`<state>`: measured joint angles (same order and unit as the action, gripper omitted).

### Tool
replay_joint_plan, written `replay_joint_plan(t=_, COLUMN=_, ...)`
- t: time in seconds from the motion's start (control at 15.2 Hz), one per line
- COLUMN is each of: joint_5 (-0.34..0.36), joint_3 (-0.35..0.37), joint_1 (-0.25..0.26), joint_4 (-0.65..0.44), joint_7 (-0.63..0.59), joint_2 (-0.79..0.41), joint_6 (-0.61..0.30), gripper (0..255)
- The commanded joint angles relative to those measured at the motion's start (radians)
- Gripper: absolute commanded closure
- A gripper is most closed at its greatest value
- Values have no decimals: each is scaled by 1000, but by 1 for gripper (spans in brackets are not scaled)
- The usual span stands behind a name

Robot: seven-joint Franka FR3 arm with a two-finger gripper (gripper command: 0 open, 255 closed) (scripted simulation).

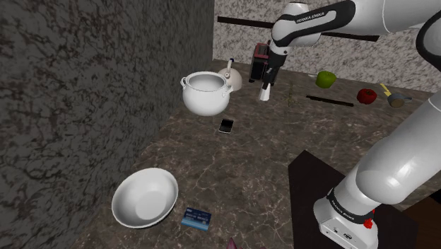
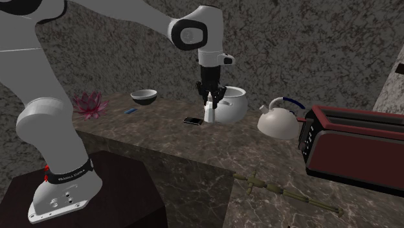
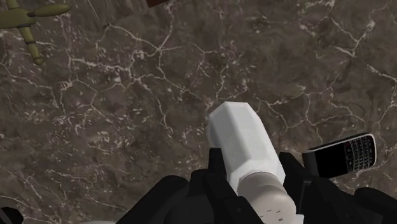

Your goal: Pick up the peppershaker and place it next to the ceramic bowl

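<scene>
The pepper shaker (image 1: pixel 265 93) is a plain white, faceted cylinder, held upright with my gripper (image 1: pixel 266 83) shut on its upper part. In the second exterior view the pepper shaker (image 2: pixel 209 114) hangs low over the marble counter, between the phone (image 2: pixel 191 120) and the white pot (image 2: pixel 231 105); I cannot tell whether its base touches. In the wrist view both black fingers (image 3: pixel 215 168) of the gripper (image 3: pixel 253 173) clasp the shaker (image 3: pixel 245 143). The white bowl (image 1: pixel 145 198) lies far off toward the shoulder view's lower left; the bowl (image 2: pixel 144 97) looks dark in the second exterior view.
An open pot (image 1: pixel 206 92), a kettle (image 1: pixel 232 76) and a dark red toaster (image 2: pixel 353 146) stand along the wall. A black phone (image 1: pixel 226 126) lies near the shaker. A blue card (image 1: pixel 196 218) lies beside the bowl. Two apples (image 1: pixel 326 79) and a mug (image 1: pixel 396 99) sit at the back.
</scene>
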<state>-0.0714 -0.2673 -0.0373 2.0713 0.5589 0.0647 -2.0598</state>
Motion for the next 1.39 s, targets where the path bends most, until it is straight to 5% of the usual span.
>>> replay_joint_plan(t=0.0, joint_5=3, joint_3=2, joint_1=1, joint_4=-21, joint_7=-6, joint_2=6, joint_6=27, gripper=255)
replay_joint_plan(t=0.73, joint_5=13, joint_3=4, joint_1=2, joint_4=-134, joint_7=-20, joint_2=29, joint_6=161, gripper=255)
replay_joint_plan(t=1.32, joint_5=39, joint_3=134, joint_1=79, joint_4=66, joint_7=-239, joint_2=215, joint_6=132, gripper=255)
